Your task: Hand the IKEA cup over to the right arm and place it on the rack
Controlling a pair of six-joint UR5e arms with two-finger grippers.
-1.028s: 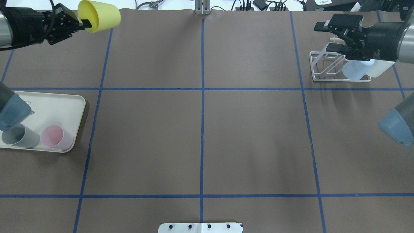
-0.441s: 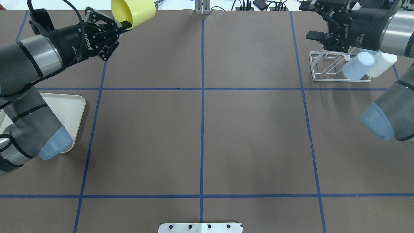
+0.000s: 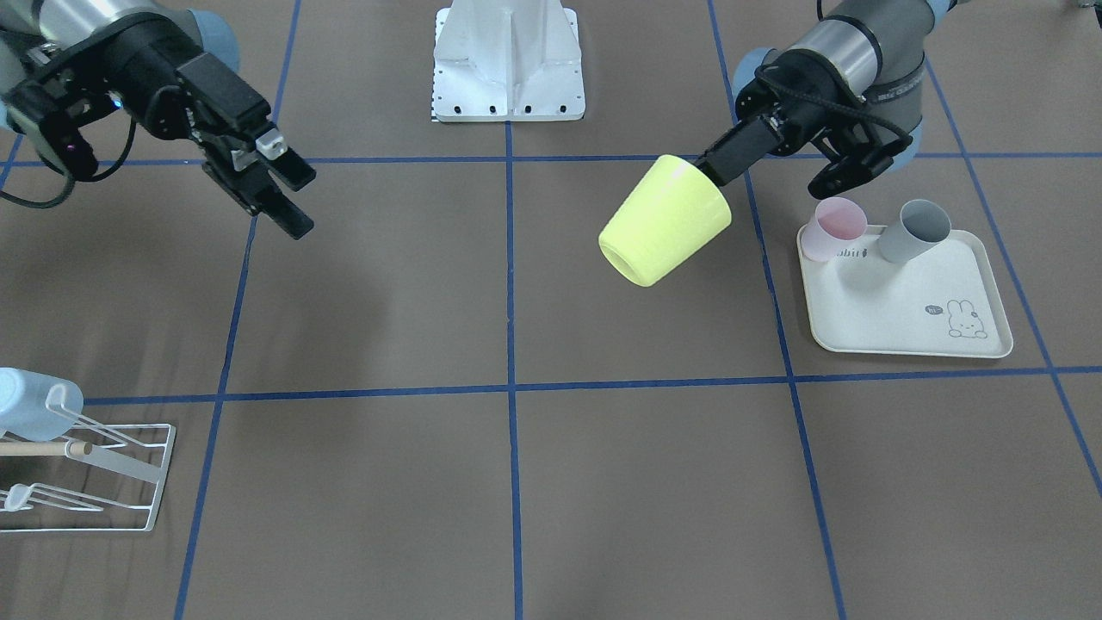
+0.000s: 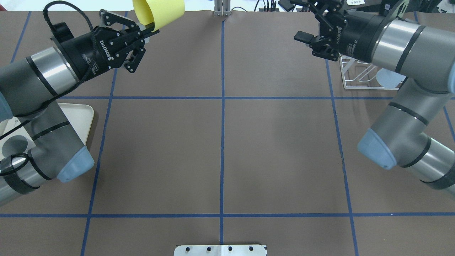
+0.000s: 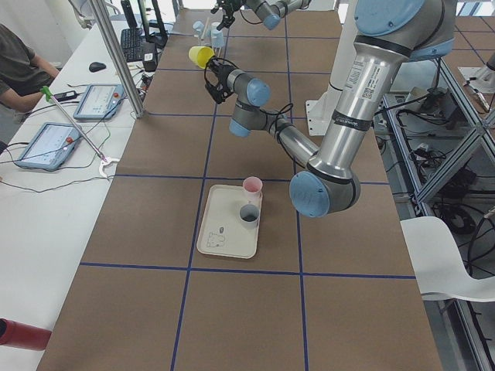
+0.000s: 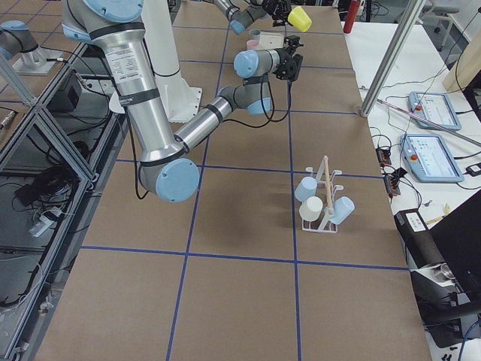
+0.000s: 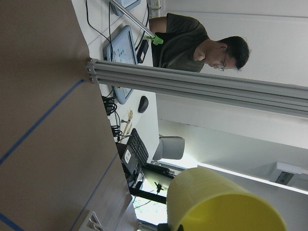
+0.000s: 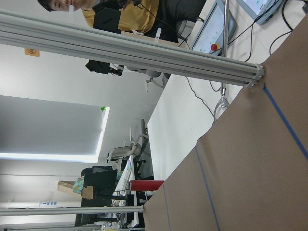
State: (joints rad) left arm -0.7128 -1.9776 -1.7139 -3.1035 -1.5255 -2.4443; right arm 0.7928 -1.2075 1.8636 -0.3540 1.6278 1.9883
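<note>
Handover pose: left gripper [image 3: 709,173] clamps the tapered yellow plastic cup [image 3: 665,221] by its rim, base offered sideways so the right gripper [image 3: 289,200], jaws apart, can grasp it.

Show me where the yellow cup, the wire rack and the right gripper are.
yellow cup [image 3: 665,222]: front-facing view, middle of its side wall.
wire rack [image 3: 39,449]: front-facing view, on its wooden rod.
right gripper [image 3: 300,204]: front-facing view, midway between its open fingertips.
</note>
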